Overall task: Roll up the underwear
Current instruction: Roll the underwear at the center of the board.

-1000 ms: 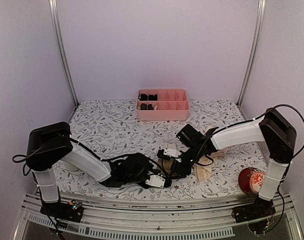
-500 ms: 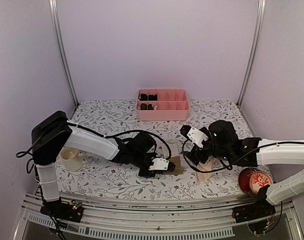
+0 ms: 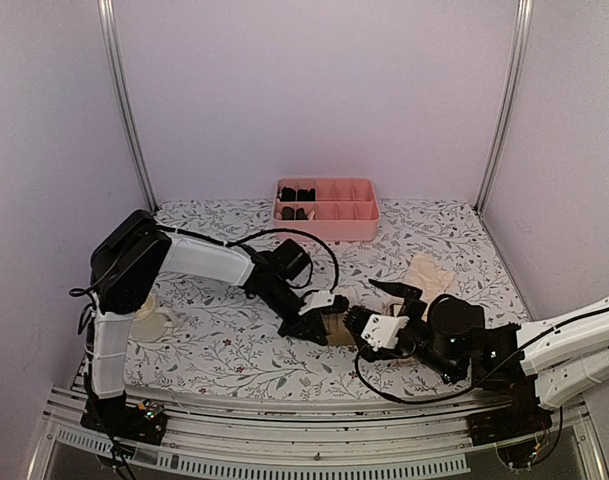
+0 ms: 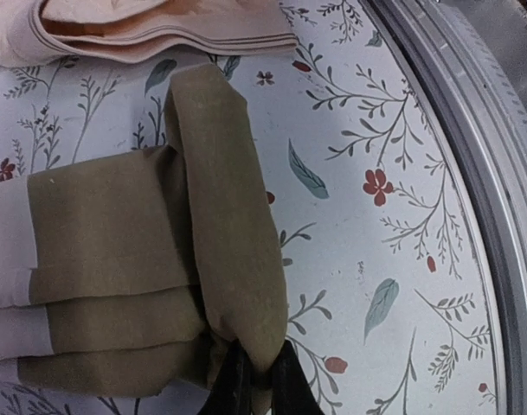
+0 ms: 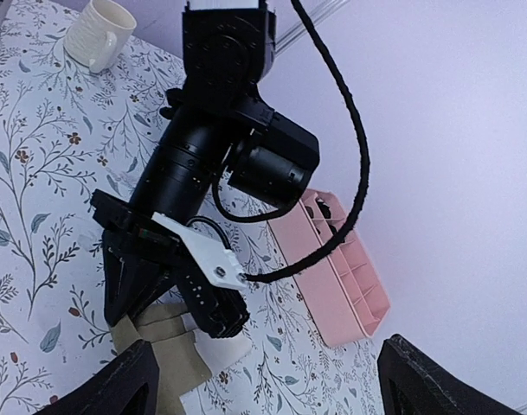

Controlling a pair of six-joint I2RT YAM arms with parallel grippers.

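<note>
The olive-brown underwear (image 4: pixel 116 259), folded in layers with a cream-white part (image 4: pixel 8 285) at one end, lies on the floral table. My left gripper (image 4: pixel 256 385) is shut on a folded-over flap of it; from above the left gripper (image 3: pixel 319 318) sits mid-table over the olive underwear (image 3: pixel 336 330). The peach-beige underwear (image 3: pixel 430 272) lies flat behind and to the right, and its edge (image 4: pixel 159 30) shows in the left wrist view. My right gripper (image 3: pixel 374 305) hangs well above the table, just right of the olive garment, open and holding nothing. Its fingers (image 5: pixel 116 385) frame the olive underwear (image 5: pixel 168 350).
A pink compartment tray (image 3: pixel 326 212) with small black bundles stands at the back centre, its wall (image 5: pixel 332 277) also seen in the right wrist view. A cream mug (image 3: pixel 149 318) stands at the left near the left arm. The table's metal front rail (image 4: pixel 471 130) runs close to the olive garment.
My right arm raised its gripper and its jaws opened wide. The left gripper stayed nearly in place with the olive underwear. The peach underwear now lies farther back.
</note>
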